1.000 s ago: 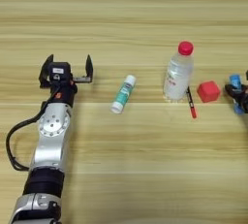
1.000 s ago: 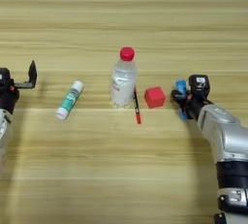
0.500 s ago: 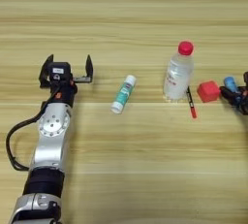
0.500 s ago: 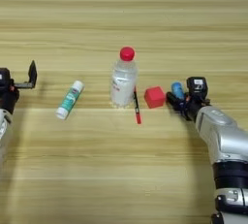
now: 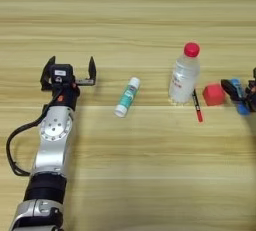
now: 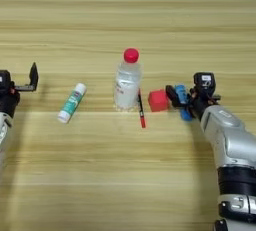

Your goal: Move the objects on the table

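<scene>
Right gripper [image 6: 181,101] sits at the right side of the table [image 5: 125,15], its black fingers opening to release the blue tube [image 6: 182,96]; I can see most of the tube, both ends sticking out past the finger, lying low over the wood. Just left of it, almost touching the finger, is the small red cube [image 6: 157,100]. Next comes the thin red pen [image 6: 141,110], lying nearly straight toward me with its upper end against the base of the clear plastic bottle [image 6: 126,82], which stands upright, see-through, with a red cap. Further left, well apart from the bottle, I see the white-and-green tube [image 5: 127,97] lying at a slant, white cap end nearer me. Left gripper [image 5: 69,71] rests on the left side of the table, fingers spread wide apart and gripping nothing, near that tube but not touching it.
</scene>
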